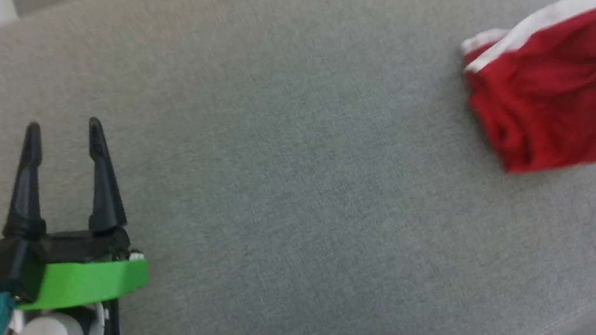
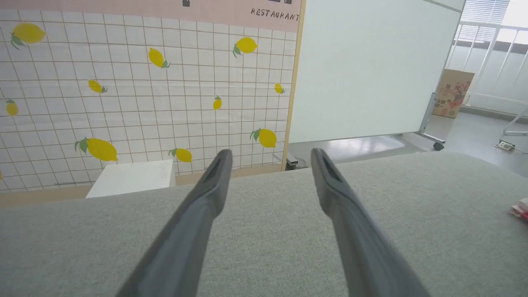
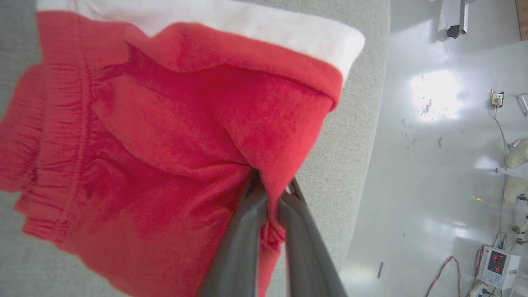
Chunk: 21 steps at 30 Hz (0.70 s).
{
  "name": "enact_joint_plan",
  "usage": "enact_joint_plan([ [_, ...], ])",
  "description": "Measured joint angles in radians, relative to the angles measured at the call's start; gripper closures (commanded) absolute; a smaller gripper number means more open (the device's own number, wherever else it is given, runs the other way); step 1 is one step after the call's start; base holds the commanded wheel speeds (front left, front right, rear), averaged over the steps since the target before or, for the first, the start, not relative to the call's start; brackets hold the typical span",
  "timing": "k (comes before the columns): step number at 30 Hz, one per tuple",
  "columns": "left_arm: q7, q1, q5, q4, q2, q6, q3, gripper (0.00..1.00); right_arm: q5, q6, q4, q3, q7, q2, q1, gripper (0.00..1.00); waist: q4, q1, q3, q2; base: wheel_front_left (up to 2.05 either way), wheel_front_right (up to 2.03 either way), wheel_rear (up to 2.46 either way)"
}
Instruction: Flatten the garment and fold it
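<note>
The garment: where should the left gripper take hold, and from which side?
Probably the white-banded corner at the left end of the garment, approached from the robot's left by the left gripper: it juts out, opposite the fold the right gripper pinches, so pulling apart should spread it.

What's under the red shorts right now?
The grey upholstered surface shows around the shorts, which lie bunched on it. Anything beneath the fabric is hidden. The right gripper is shut on a fold.

Even daylight lit everything, shadows soft. A window (image 2: 515, 14) blew out white; glare pooled on the floor (image 3: 435, 95). The garment (image 3: 165, 123), close to the right wrist lens, looked smeared.
</note>
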Motion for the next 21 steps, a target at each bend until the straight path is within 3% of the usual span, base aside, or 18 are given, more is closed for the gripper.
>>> enact_joint_plan([
  [10,0.001,-0.025,0.006,-0.050,0.024,0.002,0.011,0.00,-0.047,0.000,0.151,-0.140,-0.097,-0.095,-0.075,1.00,0.029,0.0001,0.164,0.0000,0.00,0.00,0.00],
  [18,0.006,-0.027,0.006,-0.083,0.050,0.005,0.024,0.00,-0.154,0.000,0.251,-0.300,-0.133,-0.068,-0.119,1.00,0.080,0.0001,0.245,0.0000,0.00,0.00,0.00],
  [19,0.010,-0.026,0.006,-0.087,0.053,0.006,0.025,0.00,-0.166,0.000,0.261,-0.315,-0.133,-0.058,-0.120,0.64,0.083,0.0001,0.251,0.0000,0.00,0.00,0.00],
  [20,0.011,-0.025,0.006,-0.090,0.056,0.006,0.026,0.00,-0.180,0.000,0.270,-0.327,-0.133,-0.050,-0.120,0.00,0.086,0.0001,0.256,0.0000,0.00,0.00,0.00],
  [21,0.012,-0.024,0.007,-0.091,0.058,0.007,0.026,0.00,-0.191,0.000,0.276,-0.337,-0.133,-0.043,-0.120,0.00,0.087,0.0001,0.259,0.0000,0.00,0.00,0.00],
])
